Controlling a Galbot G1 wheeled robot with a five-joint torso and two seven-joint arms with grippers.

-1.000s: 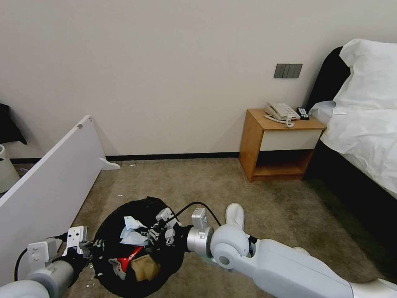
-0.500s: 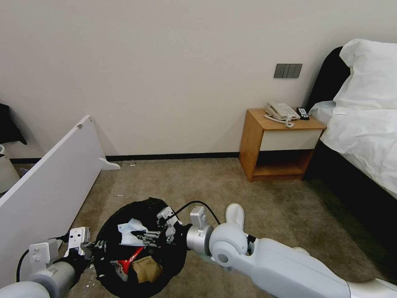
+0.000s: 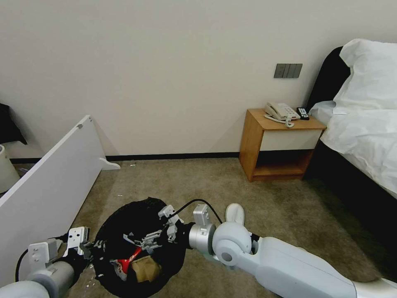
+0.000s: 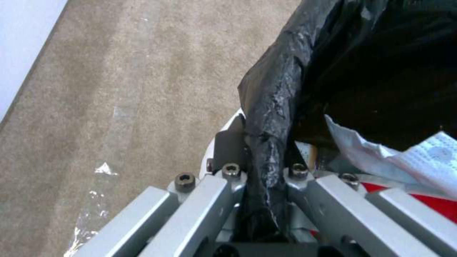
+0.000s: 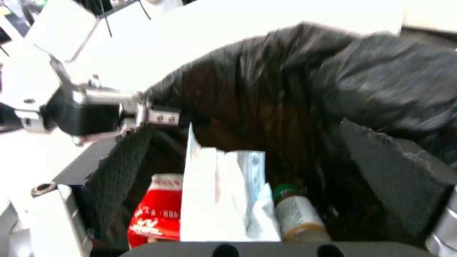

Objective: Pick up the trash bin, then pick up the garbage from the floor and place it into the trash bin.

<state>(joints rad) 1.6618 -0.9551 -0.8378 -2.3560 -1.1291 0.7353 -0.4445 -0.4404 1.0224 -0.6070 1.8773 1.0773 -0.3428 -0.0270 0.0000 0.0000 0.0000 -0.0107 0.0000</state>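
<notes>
The trash bin (image 3: 124,215), lined with a crinkly black bag, hangs low at the front left. My left gripper (image 3: 87,247) is shut on the bin's rim (image 4: 266,157), pinching bag and plastic. Over the bin's mouth my right gripper (image 3: 142,241) stands open, its fingers (image 5: 119,171) spread wide. Below them in the bin lie a white tissue (image 5: 219,200), a red-and-white wrapper (image 5: 157,214) and a small bottle (image 5: 297,217). A brown cardboard scrap (image 3: 145,267) lies there too. One white slipper (image 3: 235,214) rests on the carpet behind my right arm.
A white board (image 3: 49,182) leans along the left, with a pale bin (image 3: 5,169) behind it. A wooden nightstand (image 3: 281,140) with a phone stands at the wall, the bed (image 3: 364,136) to its right. Small shreds (image 4: 102,167) dot the carpet by my left gripper.
My right gripper has opened and let go of the white tissue, which has dropped down into the bin. The left arm has held still with the bin.
</notes>
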